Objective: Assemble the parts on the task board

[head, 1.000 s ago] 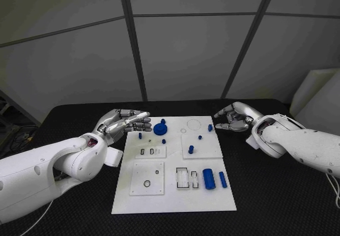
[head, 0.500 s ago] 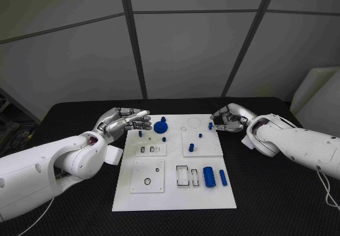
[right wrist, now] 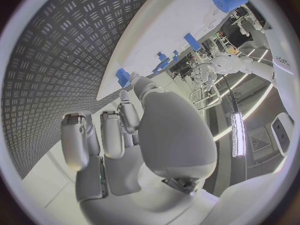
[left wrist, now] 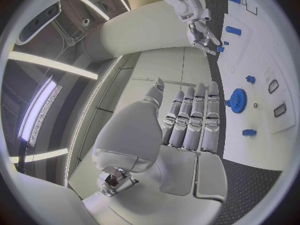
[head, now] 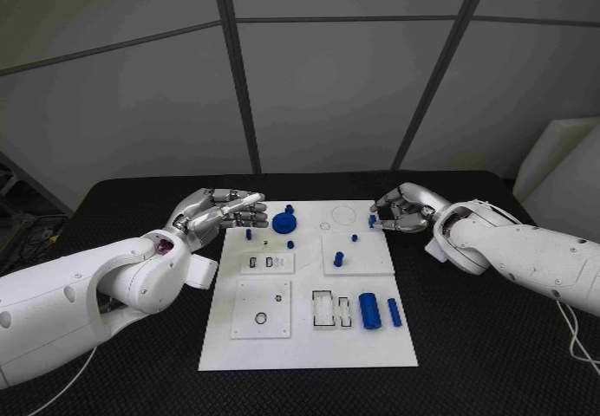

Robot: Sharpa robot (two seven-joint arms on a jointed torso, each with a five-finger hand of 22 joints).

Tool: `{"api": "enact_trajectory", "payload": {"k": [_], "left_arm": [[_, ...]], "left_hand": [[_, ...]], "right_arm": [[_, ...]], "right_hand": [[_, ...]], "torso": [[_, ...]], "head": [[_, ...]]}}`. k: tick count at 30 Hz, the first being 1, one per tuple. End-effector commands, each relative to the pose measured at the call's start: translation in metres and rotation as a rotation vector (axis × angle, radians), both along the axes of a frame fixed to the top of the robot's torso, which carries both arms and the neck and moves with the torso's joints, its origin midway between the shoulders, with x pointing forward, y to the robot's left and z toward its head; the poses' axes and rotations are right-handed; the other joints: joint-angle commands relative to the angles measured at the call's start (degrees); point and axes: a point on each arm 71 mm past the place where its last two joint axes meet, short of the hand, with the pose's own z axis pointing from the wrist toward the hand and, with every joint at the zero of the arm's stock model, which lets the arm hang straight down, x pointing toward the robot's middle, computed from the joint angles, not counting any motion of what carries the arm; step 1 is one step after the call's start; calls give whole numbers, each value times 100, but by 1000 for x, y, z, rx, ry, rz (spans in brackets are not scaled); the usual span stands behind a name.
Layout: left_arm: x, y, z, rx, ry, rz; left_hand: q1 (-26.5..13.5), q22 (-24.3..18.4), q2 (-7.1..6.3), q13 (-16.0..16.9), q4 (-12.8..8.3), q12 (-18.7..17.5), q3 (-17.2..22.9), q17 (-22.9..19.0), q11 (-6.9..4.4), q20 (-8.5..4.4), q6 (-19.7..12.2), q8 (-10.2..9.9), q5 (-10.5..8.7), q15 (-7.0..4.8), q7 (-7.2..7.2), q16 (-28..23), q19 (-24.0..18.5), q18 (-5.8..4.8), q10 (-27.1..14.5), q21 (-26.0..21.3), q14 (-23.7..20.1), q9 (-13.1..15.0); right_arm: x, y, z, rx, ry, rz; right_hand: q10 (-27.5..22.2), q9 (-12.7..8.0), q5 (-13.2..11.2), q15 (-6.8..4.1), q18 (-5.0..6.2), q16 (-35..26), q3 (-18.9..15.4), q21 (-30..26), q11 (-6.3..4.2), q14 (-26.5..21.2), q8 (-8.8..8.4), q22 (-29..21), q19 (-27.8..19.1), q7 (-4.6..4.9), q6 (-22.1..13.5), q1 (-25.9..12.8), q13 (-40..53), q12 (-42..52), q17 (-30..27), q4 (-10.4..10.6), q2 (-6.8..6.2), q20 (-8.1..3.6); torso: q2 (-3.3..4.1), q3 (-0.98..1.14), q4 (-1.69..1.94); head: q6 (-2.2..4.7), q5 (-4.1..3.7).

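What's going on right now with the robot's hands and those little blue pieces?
Left hand open beside the task board. Right hand at a small blue peg on the board's far right edge; grasp unclear. Nothing in the way.

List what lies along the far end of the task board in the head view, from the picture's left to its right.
Left hand → blue gear-like disc → small blue peg → right hand, at the far edge of the task board.
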Motion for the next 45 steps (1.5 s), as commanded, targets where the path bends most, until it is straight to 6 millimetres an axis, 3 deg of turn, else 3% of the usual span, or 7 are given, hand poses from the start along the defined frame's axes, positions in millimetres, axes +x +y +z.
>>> {"api": "enact_trajectory", "payload": {"k": [1, 45], "left_arm": [[0, -1, 2, -10, -13, -12], [0, -1, 1, -10, -10, -14]], "left_hand": [[-3, -7, 67, 2, -45, -18, 0, -6, 6, -9, -7, -4, 28, 41, 28, -26, -39, -37, -28, -10, -8, 6], [9, -15, 86, 2, -61, -19, 10, -4, 5, -6, -9, -5, 28, 40, 27, -35, -43, -33, -30, -20, -2, 6]], "right_arm": [[1, 1, 0, -18, 5, 5], [5, 9, -4, -66, 25, -12]], "right_hand": [[59, 18, -18, -36, -13, 36, 31, 36, 0, 375, 50, 1390, 527, -10, 82, -17, 17, 34, 512, -14, 64, -32], [93, 62, -27, -63, -25, 45, 7, 66, -28, 380, 45, 1439, 559, -45, 248, -199, 66, 91, 534, 61, 127, -61]], "torso": [[-2, -1, 0], [-2, 4, 1]], "head": [[0, -1], [-55, 1]]}}
